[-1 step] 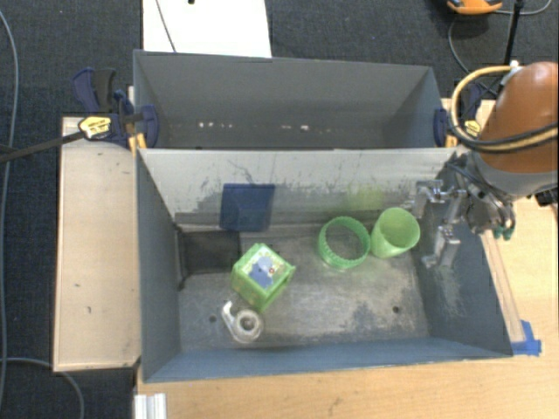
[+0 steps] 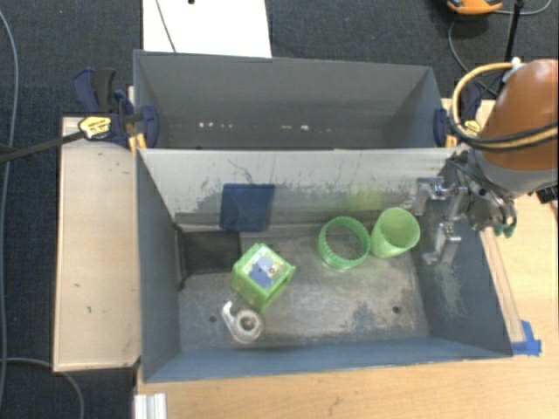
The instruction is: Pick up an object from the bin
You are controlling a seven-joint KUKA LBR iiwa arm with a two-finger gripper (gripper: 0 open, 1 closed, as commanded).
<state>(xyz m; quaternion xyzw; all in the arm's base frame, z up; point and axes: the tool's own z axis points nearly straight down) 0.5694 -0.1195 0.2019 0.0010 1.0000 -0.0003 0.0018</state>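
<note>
gripper [image 2: 439, 230], open or closed you cannot tell, at right wall of bin [image 2: 467, 312] beside green cup [image 2: 397, 232]; you risk knocking it into the green ring [image 2: 343, 241].

The gripper [image 2: 439, 223] hangs at the right side of the bin [image 2: 288, 103], just beside a green cup [image 2: 397, 232] lying on its side. A green ring [image 2: 343, 241] sits just left of the cup. Farther left lie 3 more things: a green cube [image 2: 262, 275], a dark blue block [image 2: 247, 206] and a small clear roll [image 2: 244, 322].
</note>
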